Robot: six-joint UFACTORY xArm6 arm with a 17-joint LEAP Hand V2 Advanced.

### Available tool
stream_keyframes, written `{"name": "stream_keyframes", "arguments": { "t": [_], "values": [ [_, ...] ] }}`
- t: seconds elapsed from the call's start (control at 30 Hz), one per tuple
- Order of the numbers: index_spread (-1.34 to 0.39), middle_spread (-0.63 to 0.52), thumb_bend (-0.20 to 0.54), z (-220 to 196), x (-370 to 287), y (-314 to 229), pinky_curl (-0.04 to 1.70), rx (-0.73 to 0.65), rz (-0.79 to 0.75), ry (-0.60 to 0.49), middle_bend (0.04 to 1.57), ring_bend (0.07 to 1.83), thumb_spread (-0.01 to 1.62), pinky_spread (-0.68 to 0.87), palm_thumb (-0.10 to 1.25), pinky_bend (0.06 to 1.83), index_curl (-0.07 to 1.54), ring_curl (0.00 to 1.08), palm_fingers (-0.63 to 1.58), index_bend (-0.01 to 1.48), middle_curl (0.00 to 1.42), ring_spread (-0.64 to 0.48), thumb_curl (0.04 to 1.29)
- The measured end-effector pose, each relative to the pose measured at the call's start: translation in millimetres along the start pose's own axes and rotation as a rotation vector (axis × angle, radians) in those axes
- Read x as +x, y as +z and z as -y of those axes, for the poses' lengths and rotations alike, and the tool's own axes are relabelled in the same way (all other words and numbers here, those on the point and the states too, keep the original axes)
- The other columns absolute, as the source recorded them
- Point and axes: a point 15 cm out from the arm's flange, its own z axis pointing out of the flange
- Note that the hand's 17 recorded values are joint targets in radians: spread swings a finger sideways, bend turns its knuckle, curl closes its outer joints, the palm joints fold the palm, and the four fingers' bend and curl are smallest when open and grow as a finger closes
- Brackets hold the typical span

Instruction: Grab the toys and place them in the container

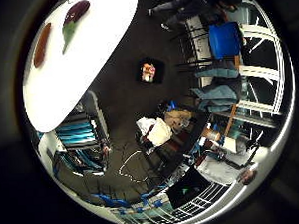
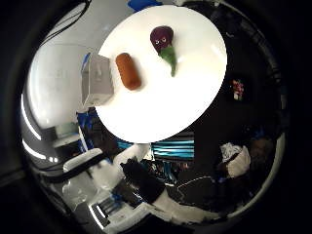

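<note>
A purple eggplant toy (image 2: 163, 41) with a green stem lies on the round white table (image 2: 180, 97). A brown, loaf-shaped toy (image 2: 129, 70) lies beside it, nearer the table's edge. A pale, box-shaped container (image 2: 97, 80) stands at the table's edge next to the brown toy. The little finger side palm view shows the eggplant toy (image 1: 75, 16) and the brown toy (image 1: 42, 44) on the table. All of these look small, so my hand is well above the table.
A blue-teal rack (image 2: 161, 148) stands by the table on the dark floor. A small red and white object (image 1: 148, 69) lies on the floor away from the table. A blue chair (image 1: 224, 39) and other furniture stand farther off.
</note>
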Motion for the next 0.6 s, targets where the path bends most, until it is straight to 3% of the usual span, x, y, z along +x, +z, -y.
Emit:
{"name": "stream_keyframes", "arguments": {
  "t": [0.27, 0.6],
  "values": [
    [-0.31, 0.13, -0.022, 22.9, -9.0, -35.8, 0.30, 0.014, -0.006, 0.016, 0.20, 0.34, 1.10, 0.46, 0.22, 0.51, 0.27, 0.26, 0.13, 0.15, 0.32, 0.23, 0.23],
    [-0.31, 0.14, -0.021, 61.5, -24.5, -38.7, 0.30, -0.014, 0.018, 0.067, 0.20, 0.35, 1.10, 0.46, 0.21, 0.53, 0.27, 0.25, 0.12, 0.16, 0.32, 0.24, 0.24]
  ]
}}
